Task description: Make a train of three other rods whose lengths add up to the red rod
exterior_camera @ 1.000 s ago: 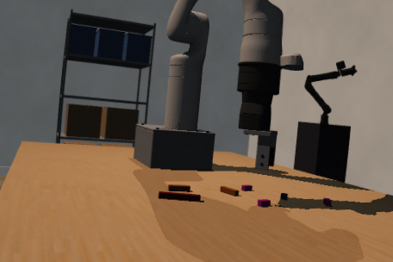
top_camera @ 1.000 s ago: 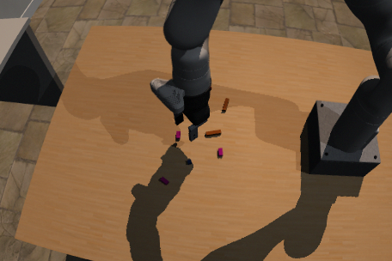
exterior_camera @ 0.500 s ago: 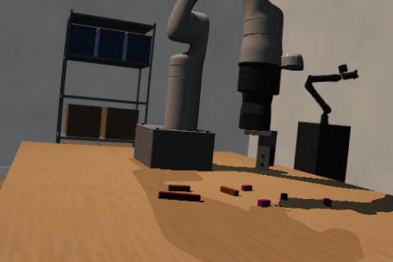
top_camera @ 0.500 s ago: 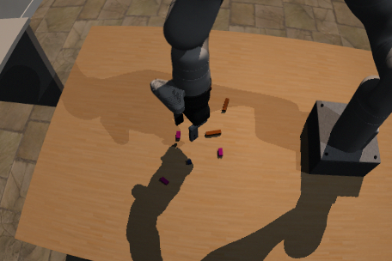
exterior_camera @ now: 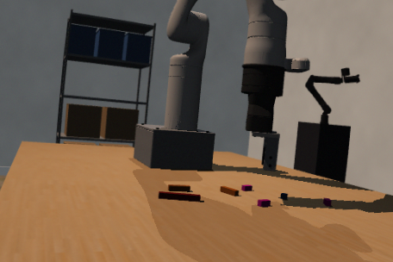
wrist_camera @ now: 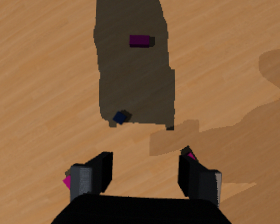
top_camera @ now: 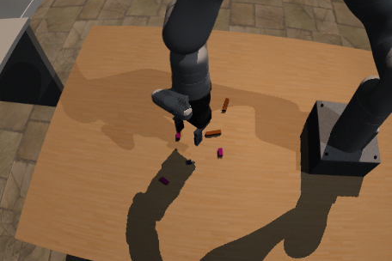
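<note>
My gripper point(top_camera: 187, 134) is open and empty, hovering a little above the table among the rods; it also shows in the exterior view point(exterior_camera: 270, 157) and the wrist view point(wrist_camera: 144, 176). The red rod point(exterior_camera: 179, 196) lies flat, with an orange rod point(exterior_camera: 179, 188) just behind it; the arm hides the red rod in the top view. A second orange rod point(top_camera: 213, 133) lies beside my fingers, and the other orange rod shows farther back point(top_camera: 225, 105). One magenta rod point(top_camera: 177, 136) lies by my left finger, another point(top_camera: 220, 152) to the right. A blue rod point(top_camera: 189, 161) and a third magenta rod point(top_camera: 163, 180) lie in the arm's shadow ahead.
The arm's dark base block point(top_camera: 339, 141) stands at the table's right side. A shelf rack point(exterior_camera: 105, 79) and a second small arm on a black box point(exterior_camera: 323, 144) stand beyond the table.
</note>
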Controlling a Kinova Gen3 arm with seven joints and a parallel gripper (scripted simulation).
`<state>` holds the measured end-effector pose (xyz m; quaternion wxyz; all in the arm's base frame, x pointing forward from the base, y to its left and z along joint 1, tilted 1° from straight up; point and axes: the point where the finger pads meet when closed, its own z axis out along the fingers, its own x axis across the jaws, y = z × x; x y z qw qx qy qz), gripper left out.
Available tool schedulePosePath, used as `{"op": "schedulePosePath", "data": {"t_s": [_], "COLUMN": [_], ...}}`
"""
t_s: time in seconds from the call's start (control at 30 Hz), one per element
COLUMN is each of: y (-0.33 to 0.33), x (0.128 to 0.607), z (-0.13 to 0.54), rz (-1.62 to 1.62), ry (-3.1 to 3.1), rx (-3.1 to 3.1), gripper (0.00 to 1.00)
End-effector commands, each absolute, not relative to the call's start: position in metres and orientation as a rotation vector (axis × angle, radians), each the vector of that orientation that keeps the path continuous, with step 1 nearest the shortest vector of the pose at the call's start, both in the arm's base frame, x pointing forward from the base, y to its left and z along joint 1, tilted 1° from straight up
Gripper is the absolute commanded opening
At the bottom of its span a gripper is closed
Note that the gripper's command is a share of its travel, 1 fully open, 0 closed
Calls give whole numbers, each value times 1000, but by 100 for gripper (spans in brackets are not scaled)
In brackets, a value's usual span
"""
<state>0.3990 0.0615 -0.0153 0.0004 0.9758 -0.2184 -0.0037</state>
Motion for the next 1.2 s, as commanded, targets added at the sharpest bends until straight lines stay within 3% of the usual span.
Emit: {"op": "schedulePosePath", "data": {"t_s": [0.0, 0.6, 1.17], "y": [65, 91, 101], "x": [397, 368, 359], "z": [-16, -19, -16], "rz": [-23, -94, -75], "ry": [-589, 625, 1901], "rx": [3089, 3099, 2542], "gripper": [100, 100, 100]}}
